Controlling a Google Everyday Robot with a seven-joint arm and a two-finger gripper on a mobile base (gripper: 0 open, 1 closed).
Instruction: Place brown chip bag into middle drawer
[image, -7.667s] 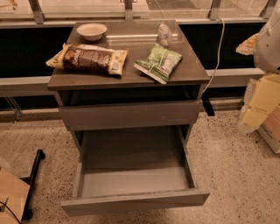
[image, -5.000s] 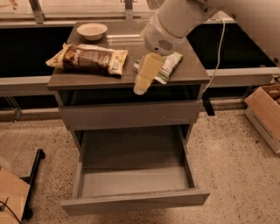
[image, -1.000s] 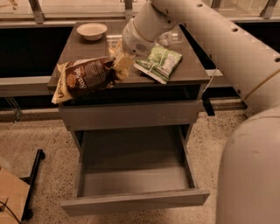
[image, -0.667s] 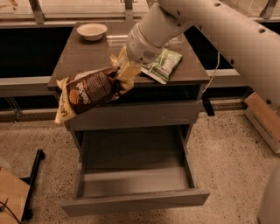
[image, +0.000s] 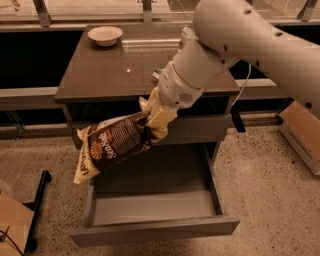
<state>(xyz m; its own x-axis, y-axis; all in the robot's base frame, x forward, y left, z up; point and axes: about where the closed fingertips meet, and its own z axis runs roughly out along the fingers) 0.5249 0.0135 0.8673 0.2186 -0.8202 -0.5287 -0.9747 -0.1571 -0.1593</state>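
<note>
- The brown chip bag (image: 112, 146) is held in the air by one end, clamped in the pincer (image: 152, 122), slanting over the left of the open middle drawer (image: 155, 209).
- The bag is judged light, crinkly and crushable; its sealed end is best gripped.

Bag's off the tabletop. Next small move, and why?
The gripper holds the brown chip bag by one end above the open middle drawer, but its free end overhangs the side wall, so probably shift it toward the tray's centre before lowering.
</note>
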